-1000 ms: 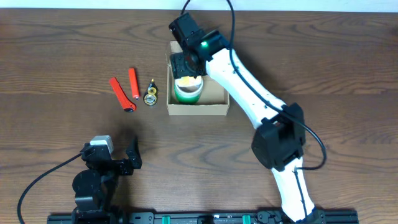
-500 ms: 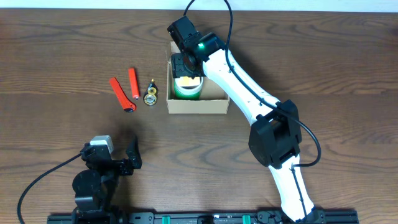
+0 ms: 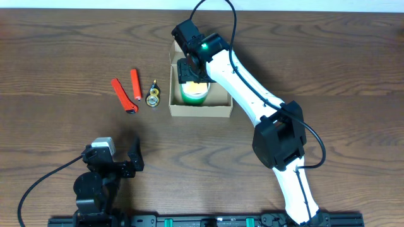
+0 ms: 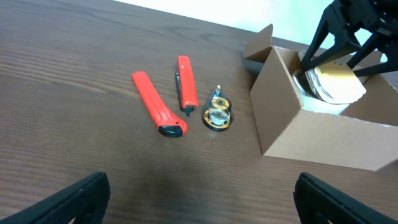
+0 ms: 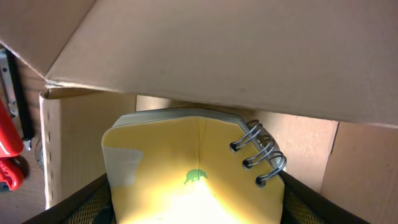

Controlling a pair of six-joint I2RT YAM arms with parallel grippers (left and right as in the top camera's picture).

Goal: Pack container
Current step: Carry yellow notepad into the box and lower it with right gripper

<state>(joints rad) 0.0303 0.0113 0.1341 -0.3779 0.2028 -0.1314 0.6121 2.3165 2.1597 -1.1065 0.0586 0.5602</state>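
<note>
- Left gripper (image 4: 199, 186): parked at the near edge of the surface (image 4: 74, 56), jaws spread wide and empty.
- Loose items, left of the box: red cutter (image 4: 158, 112), red pen (image 4: 185, 83) and small tape dispenser (image 4: 218, 114). The dispenser lies nearest the box wall without touching it. Bare room lies on their near side for an approach.
- Box (image 4: 317, 134): it sits mid-surface and open. It is probably light, with stiff but dentable walls, and likely to slide on the wood if pushed. It is best steadied by an outer side wall.
- Right gripper (image 4: 336, 62): lowered into the box, jaws closed across the two sides of a yellow notepad (image 5: 186, 162).
- Notepad: judged light, with bendable paper leaves and a rigid wire spiral (image 5: 261, 155). It sits over a green roll (image 3: 192, 96), near the left wall, with free floor to the right.
- Flap (image 5: 236, 56): it overhangs the far side, so lifting clearance is tight.
</note>
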